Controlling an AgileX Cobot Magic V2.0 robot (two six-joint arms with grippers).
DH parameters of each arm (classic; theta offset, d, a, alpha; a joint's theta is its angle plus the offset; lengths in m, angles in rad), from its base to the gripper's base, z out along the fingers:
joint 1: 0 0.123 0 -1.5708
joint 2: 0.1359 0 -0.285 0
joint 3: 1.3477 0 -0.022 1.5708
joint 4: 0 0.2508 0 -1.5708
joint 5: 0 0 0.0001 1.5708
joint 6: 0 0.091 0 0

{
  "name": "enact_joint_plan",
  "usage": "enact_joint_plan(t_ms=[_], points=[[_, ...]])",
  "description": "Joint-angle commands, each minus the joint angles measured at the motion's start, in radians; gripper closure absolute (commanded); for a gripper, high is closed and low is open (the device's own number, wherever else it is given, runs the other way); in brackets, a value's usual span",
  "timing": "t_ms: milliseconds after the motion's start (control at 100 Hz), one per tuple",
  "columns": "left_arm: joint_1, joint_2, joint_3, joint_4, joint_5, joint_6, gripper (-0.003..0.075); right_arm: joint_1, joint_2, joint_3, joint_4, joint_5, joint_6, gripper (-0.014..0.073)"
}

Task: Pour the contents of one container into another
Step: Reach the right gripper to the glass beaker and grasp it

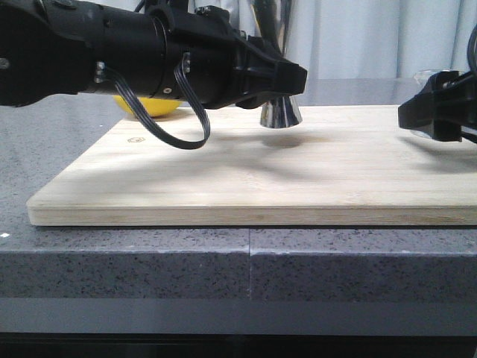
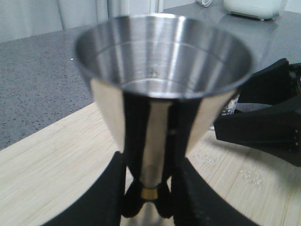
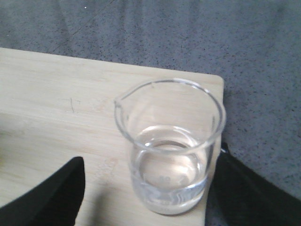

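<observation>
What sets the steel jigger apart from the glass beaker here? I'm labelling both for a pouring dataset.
The jigger is shiny opaque steel, flaring from a narrow gold-banded waist; the beaker is clear, straight-walled glass with a pouring lip. The jigger's upper cup looks empty, while the beaker holds some clear liquid. The left gripper is closed on the jigger's waist; the right gripper's fingers flank the beaker with a visible gap. Both are upright over the wooden board.

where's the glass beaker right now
The glass beaker stands on the wooden board's far right corner, between the right gripper's open fingers.
</observation>
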Motion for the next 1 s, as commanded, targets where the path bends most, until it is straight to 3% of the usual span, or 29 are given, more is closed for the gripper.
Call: enact_joint_plan(t_ms=[0,990], points=[[-0.002,-0.057,-0.027,-0.02,-0.074,-0.008,0.0741,0.0,-0.002,-0.029,-0.014,-0.115,-0.005,0.0078],[-0.002,-0.057,-0.027,-0.017,-0.074,-0.01,0.0741,-0.002,0.02,-0.029,0.03,-0.185,-0.077,0.0081]])
